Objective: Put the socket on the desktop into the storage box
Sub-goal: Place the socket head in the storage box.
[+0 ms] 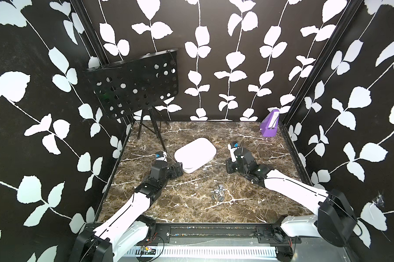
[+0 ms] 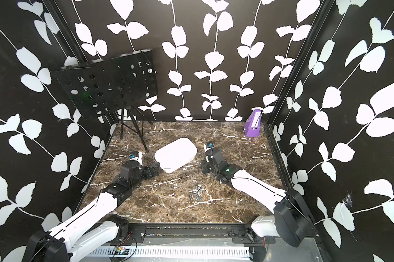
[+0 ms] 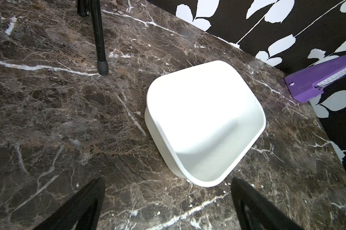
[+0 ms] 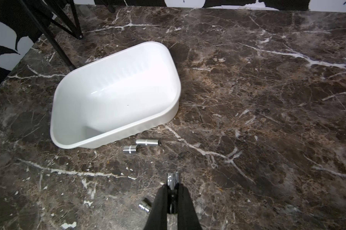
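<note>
- Right fingers [image 4: 162,203] clamp a small chrome cylindrical socket [image 4: 173,180], short of the shallow white plastic storage box [image 4: 116,95]; the slick metal may slip out.
- Left fingers [image 3: 84,203] gape empty by the box corner; a low carry could knock its rim.

- My left pincer [image 3: 168,181] has its fingers spread wide over the surface [image 3: 68,119].
- The white storage box [image 3: 204,119] sits just ahead of it.
- A black stand leg [image 3: 98,39] and a purple box [image 3: 315,85] stand beyond.
</note>
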`<state>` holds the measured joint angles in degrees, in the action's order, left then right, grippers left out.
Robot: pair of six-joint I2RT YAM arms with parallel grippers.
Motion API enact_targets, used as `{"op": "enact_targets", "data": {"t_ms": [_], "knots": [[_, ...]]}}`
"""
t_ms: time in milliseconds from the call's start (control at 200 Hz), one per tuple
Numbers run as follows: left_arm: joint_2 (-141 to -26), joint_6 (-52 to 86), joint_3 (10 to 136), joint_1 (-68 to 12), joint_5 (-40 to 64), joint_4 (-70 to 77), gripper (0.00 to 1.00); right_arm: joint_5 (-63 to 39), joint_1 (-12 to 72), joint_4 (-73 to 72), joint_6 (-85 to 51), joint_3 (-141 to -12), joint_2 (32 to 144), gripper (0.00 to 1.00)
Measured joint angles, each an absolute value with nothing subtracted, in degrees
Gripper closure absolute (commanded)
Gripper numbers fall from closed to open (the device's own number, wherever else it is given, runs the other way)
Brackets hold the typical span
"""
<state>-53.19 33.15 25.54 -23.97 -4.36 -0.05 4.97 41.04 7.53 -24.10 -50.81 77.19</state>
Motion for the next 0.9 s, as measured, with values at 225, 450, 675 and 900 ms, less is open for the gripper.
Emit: {"op": "enact_targets", "data": {"t_ms": [225,450,675,900], "knots": [[-54.94,33.17,25.54,-23.97,-4.6,-0.1,0.01,3.81,44.29,10.0,-25.12,-64.14,88.64,0.96],[-55.4,33.23,25.54,-23.97,-5.61,-0.1,0.01,2.66,45.15,12.99,-26.0,-81.49,105.06,0.95],[-55.68,33.23,25.54,-23.97,-6.15,-0.1,0.01,3.05,45.78,20.84,-26.44,-101.6,120.77,0.95],[-56.05,33.28,25.56,-23.97,-6.68,-0.14,0.01,5.67,45.78,29.34,-26.09,-110.08,129.03,0.93]]}}
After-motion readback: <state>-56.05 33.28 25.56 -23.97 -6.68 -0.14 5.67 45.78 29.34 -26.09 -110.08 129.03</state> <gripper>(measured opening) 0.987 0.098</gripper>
